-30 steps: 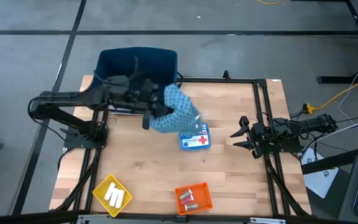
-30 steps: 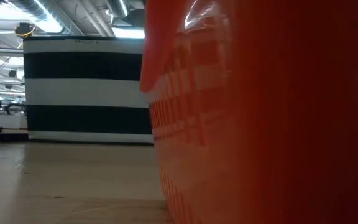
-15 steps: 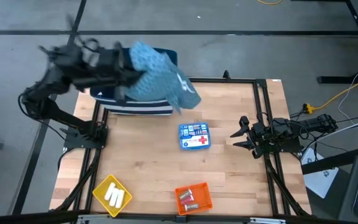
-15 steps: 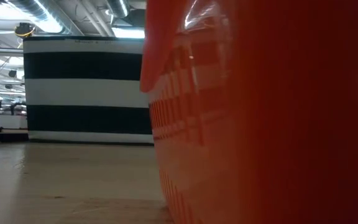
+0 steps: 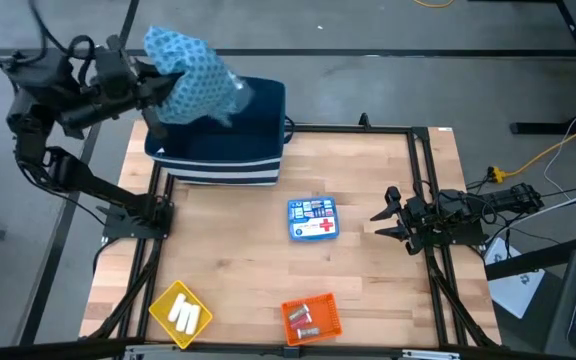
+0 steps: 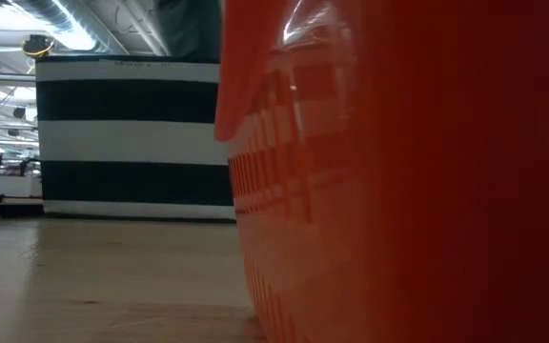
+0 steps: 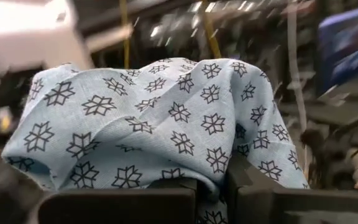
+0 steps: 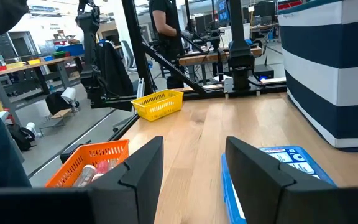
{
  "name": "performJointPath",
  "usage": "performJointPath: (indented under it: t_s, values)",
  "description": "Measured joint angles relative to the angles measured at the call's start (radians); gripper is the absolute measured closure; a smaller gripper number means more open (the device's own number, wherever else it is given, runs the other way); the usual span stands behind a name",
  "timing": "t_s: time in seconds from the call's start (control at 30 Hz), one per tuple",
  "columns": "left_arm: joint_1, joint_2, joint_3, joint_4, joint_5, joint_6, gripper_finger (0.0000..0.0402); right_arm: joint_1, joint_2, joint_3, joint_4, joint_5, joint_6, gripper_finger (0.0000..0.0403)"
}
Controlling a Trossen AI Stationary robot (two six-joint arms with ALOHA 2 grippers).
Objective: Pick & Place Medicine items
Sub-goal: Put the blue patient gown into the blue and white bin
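My left gripper (image 5: pixel 156 92) is raised over the far left corner, shut on the teal patterned cloth (image 5: pixel 194 80), above the navy-and-white striped bin (image 5: pixel 223 150). The flat blue-and-white box with a red cross (image 5: pixel 313 219) lies flat on the table's middle. White cylinders (image 5: pixel 183 314) lie in the yellow tray (image 5: pixel 164 300). Small pieces lie in the orange tray (image 5: pixel 330 322). My right gripper (image 5: pixel 382 220) is open and empty at the table's right side, pointing at the box (image 8: pixel 288 163). My left gripper holds a bunched part of the cloth (image 7: pixel 211 167) pinched between its two fingers (image 7: pixel 166 198); the number of layers does not show. The cloth billows over and past the fingers, slack. It is lifted clear of the table, above the bin.
The striped bin stands at the table's far left (image 8: pixel 331 74). The yellow tray (image 8: pixel 158 103) is at the near left and the orange tray (image 8: pixel 92 163) at the near edge, where it fills the low view (image 6: pixel 398 191). A person stands in the room beyond (image 8: pixel 166 37).
My left gripper has swung up and toward the table's far left corner with the cloth. The cloth has gone from beside the red-cross box to above the striped bin. The box has stayed where it was.
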Motion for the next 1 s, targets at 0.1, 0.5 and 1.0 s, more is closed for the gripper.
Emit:
performJointPath:
  t_s: [0.1, 0.5, 1.0]
  values:
    - [0.0, -0.01, 0.0, -0.131, -0.058, -0.095, 0.0392, 0.0, 0.0, 0.0, 0.0, 0.0, 0.0, 0.0227]
    - [0.058, 0.007, -0.001, -0.461, -0.183, -0.301, 0.0393, 0.0, 0.0, 0.0, 0.0, 0.0, 0.0, 0.0227]
    - [0.563, 0.208, -0.001, -0.523, 0.208, -0.106, 0.0393, 0.0, 0.0, 0.0, 0.0, 0.0, 0.0, 0.0227]
